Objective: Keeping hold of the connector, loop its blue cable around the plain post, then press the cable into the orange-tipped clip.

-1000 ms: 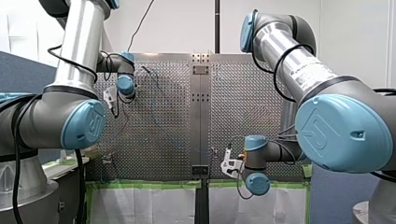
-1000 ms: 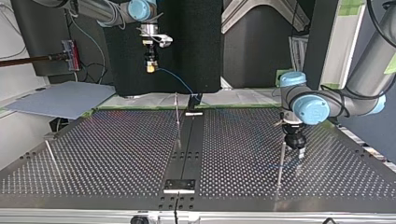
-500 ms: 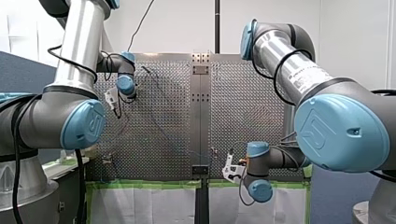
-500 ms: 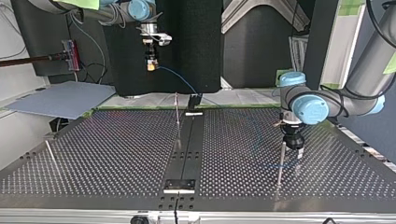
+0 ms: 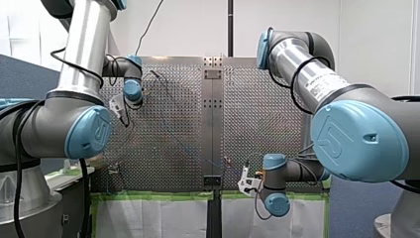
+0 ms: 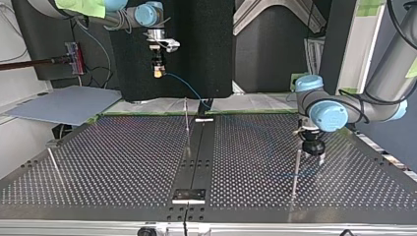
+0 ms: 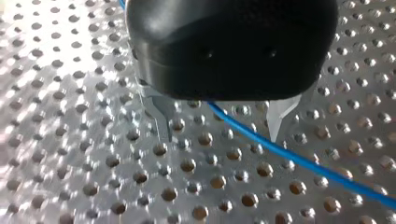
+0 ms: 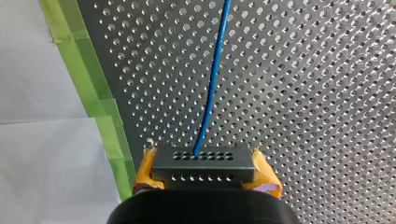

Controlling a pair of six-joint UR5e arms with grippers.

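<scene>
My right gripper (image 8: 204, 171) pinched the connector (image 8: 203, 161) tight, out past the table (image 6: 123, 162) edge, likely to pull the blue cable (image 8: 212, 84) straight, while my left gripper (image 7: 219, 127) hung open over that cable, holding nothing, beside a thin post (image 6: 296, 169).

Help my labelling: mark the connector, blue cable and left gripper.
connector (image 8: 203, 167): right wrist view, holed face.
blue cable (image 8: 212, 79): right wrist view, mid-run.
left gripper (image 7: 219, 136): left wrist view, midway between jaws.

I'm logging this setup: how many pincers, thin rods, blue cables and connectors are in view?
Pincers: 2, left pincer, right pincer
Thin rods: 3, top view's left rod, middle rod, right rod
Blue cable: 1
Connector: 1
Total: 7
</scene>
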